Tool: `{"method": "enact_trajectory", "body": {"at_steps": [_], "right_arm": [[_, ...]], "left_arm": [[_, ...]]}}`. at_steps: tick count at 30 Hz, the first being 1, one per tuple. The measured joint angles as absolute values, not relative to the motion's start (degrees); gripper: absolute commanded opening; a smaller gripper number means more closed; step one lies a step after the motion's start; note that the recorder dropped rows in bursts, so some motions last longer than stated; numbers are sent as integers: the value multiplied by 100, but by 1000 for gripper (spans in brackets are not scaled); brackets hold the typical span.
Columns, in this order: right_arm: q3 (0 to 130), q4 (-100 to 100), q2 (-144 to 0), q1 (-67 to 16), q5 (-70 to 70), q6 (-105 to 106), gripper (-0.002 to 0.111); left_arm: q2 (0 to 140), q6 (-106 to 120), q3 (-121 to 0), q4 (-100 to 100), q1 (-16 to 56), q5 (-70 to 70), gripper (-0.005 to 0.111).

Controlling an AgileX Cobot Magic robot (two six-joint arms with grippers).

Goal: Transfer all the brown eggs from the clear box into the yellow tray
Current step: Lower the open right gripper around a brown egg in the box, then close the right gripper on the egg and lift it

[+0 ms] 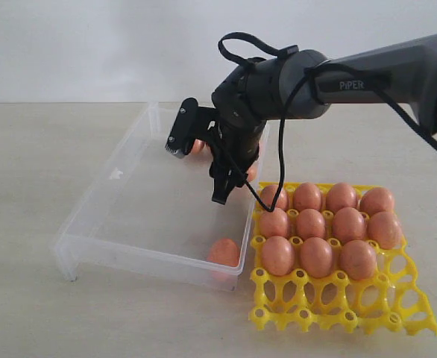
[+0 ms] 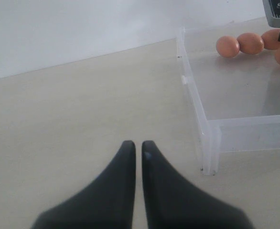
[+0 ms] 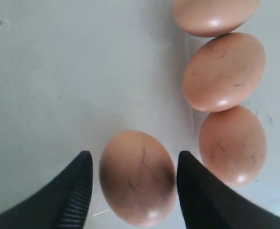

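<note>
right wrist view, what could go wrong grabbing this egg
1. The right end effector stands open astride one brown egg lying on the clear box floor, apparently not gripping it yet. Closing off-centre could squirt the smooth oval egg out sideways.
2. The neighbouring egg lies close beside the end effector. It may get nudged and roll into the others.

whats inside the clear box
One brown egg at the corner by the yellow tray; four more at the far side, one between the right gripper's open jaws. The arm partly covers those.
</note>
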State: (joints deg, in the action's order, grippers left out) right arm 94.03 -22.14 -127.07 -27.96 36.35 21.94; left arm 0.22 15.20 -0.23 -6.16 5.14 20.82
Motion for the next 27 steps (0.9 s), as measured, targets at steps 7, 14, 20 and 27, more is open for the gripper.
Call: {"method": "enact_trajectory", "body": {"at_steps": [7,14,20,27], "right_arm": [[9403,-2291,-12819,-2722,3613,2032,42],[9403,-2302,-12819,-2722,3613,2032,8],[9403,-2302,-12819,-2722,3613,2020,0],[9403,-1998,-12704,-2757,3854,1646,0]], "left_arm": [[22,1520,-23,-616,514,2082,4],[22,1520,-23,-616,514,2082,4],[22,1520,-23,-616,514,2082,4],[22,1520,-23,-616,514,2082,4]]}}
